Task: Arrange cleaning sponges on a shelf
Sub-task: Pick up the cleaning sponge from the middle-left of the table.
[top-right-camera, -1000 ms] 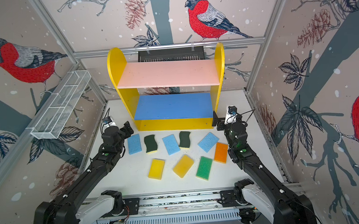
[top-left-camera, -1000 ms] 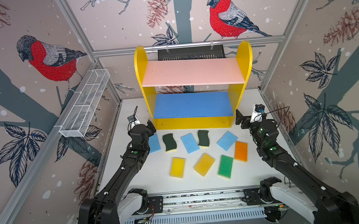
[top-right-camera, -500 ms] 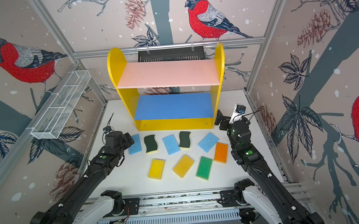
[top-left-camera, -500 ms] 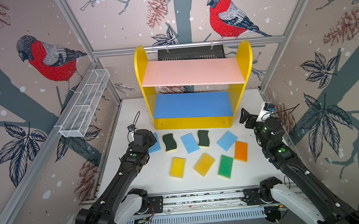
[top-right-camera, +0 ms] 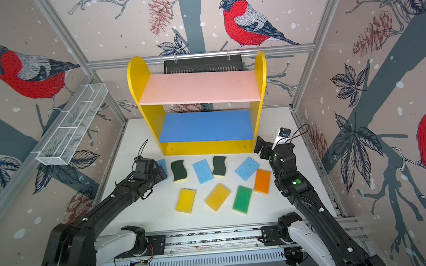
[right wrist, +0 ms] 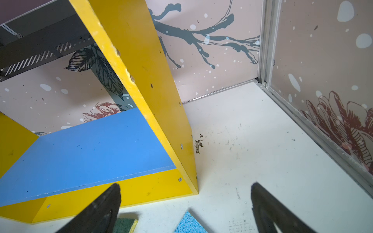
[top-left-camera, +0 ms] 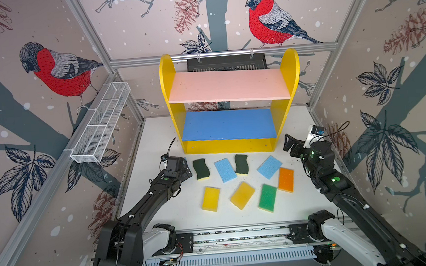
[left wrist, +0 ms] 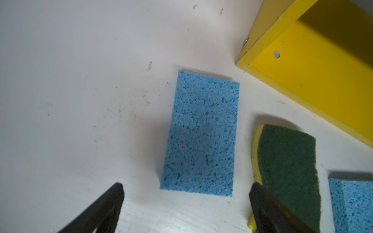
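White table [top-left-camera: 179,219]: sponges [top-left-camera: 225,170] before shelf [top-left-camera: 229,146]

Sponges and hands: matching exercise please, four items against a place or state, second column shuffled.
1. orange sponge
2. green sponge
3. left hand
4. right hand

A. open, facing the shelf side panel
B. between a yellow sponge and the orange one
C. open, pointed at a light blue sponge
D. sponge nearest the right arm

Pairs: 1-D, 2-B, 3-C, 4-A
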You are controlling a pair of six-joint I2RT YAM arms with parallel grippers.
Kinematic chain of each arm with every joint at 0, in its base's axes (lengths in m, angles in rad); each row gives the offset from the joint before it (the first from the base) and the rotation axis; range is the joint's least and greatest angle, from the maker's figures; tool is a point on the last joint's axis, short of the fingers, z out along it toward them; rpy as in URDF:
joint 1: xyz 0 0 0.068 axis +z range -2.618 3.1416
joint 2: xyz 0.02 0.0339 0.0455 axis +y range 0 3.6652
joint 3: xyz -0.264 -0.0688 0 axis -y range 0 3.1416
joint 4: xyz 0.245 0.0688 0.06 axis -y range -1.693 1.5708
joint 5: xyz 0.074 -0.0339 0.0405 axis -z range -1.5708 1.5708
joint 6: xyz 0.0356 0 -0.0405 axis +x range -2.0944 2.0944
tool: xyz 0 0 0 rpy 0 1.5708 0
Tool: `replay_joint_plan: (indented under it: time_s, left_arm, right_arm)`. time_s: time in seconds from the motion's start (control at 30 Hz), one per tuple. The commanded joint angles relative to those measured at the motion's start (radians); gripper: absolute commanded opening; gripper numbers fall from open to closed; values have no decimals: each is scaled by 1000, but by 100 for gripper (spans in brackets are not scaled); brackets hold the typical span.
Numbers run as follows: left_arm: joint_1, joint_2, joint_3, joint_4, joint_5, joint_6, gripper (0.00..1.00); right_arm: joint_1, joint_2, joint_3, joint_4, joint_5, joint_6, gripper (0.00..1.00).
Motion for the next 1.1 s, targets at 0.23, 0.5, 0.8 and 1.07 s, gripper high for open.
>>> replay_joint_plan:
  time_s: [0.23,0.5,0.8,1.07]
  left_arm:
    - [-1,101,69,-57,4,57,98]
    - [-4,155,76,-48,36,83,98]
    - [-19,197,88,-29,56,99,98]
    - [-20,252,116,-51,45,93,97]
  right_arm:
    - [-7,20,-6,3,-13,35,100]
    - [-19,24,-9,3,-29,48,100]
    - [-31,25,-12,5,-35,51,100]
    - [-38,33,-16,8,-44,61,100]
